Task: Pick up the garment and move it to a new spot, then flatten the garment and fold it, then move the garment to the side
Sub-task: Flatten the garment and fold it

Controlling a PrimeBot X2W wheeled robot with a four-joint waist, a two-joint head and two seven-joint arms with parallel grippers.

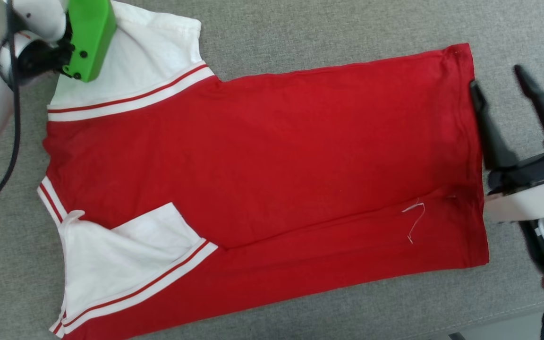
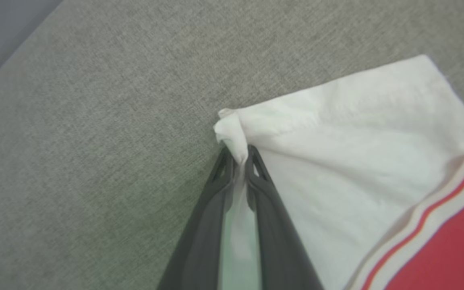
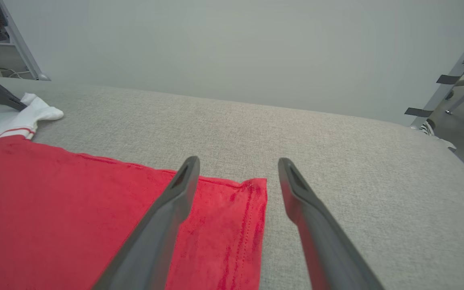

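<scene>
1. Head view: the T-shirt (image 1: 262, 156) lies spread flat on the grey fabric surface (image 1: 300, 38). Its sleeves are toward the robot's left and its hem (image 1: 471, 141) toward the right.
2. Both sleeves are white with red-and-white striped edging. The far sleeve (image 1: 144, 56) lies at the upper left. The near sleeve (image 1: 125, 255) lies at the lower left, with some cloth turned over along its top edge.
3. A loose white thread (image 1: 416, 219) rests on the red cloth near the hem.
4. Left wrist view: the left gripper (image 2: 238, 155) is pinched narrow on the corner of the far sleeve. White cloth is bunched between its fingertips and pokes out past them.
5. In the head view, the left arm's green housing (image 1: 88, 38) hangs over that sleeve.
6. The right gripper (image 1: 496, 78) stands wide and holds nothing, just beside the hem. In the right wrist view, one finger overlaps the red corner and the other is over bare grey fabric. Neither touches the cloth or the table.
</scene>
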